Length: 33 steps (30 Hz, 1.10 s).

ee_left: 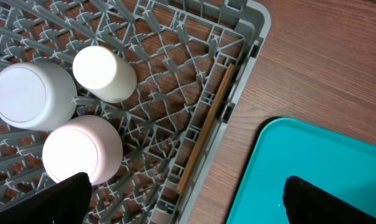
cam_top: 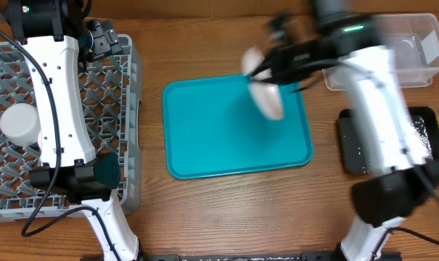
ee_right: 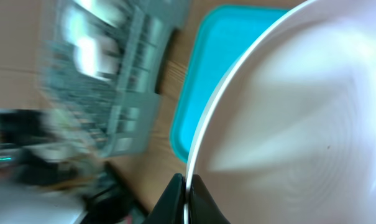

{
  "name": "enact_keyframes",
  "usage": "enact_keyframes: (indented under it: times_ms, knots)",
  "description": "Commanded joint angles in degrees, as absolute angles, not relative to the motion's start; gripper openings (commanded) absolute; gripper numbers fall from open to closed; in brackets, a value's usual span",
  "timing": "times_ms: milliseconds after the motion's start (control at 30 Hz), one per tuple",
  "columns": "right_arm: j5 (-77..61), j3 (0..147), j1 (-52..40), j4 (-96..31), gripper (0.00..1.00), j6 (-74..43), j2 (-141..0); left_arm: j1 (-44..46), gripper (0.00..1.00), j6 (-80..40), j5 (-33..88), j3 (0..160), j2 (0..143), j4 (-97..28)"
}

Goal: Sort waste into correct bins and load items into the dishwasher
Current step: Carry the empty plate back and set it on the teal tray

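My right gripper (ee_right: 186,198) is shut on the rim of the white round plate (ee_right: 299,124). In the overhead view it (cam_top: 266,69) holds the tilted plate (cam_top: 268,100) above the teal tray's far right part, blurred by motion. My left gripper (ee_left: 197,208) is open and empty over the right edge of the grey dish rack (ee_left: 237,37), which also shows in the overhead view (cam_top: 132,109). In the rack stand, upside down, a pale bowl (ee_left: 32,93), a small white cup (ee_left: 104,73) and a pink bowl (ee_left: 82,155).
The teal tray (cam_top: 212,130) lies in the middle. A clear tub (cam_top: 415,43) stands at the back right, with a black tray (cam_top: 353,145) holding white scraps in front of it. Wooden chopsticks (ee_left: 206,124) lie along the rack's right wall.
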<state>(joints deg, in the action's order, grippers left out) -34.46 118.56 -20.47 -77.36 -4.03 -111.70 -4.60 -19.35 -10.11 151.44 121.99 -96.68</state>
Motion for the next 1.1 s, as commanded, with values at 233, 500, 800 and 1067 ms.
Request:
enact_keyframes:
  times_ms: [233,500,800,1067]
  knots:
    - [-3.6,119.2,-41.6,-69.7,0.04,-36.5,-122.1,-4.5,1.0,-18.9,-10.2,151.2,122.5,-96.8]
    - [-3.9,119.7,-45.4,-69.4,0.11,-36.0,-123.6,-4.5,1.0,-18.9,-10.2,151.2,122.5,-96.8]
    - [1.7,130.7,-34.2,-89.4,0.43,-35.8,-116.9,-4.5,1.0,-18.9,-10.2,151.2,122.5,-96.8]
    - [2.5,136.9,-9.9,-97.1,1.0,-23.3,-107.7,-4.5,1.0,-18.9,-10.2,151.2,122.5,-96.8]
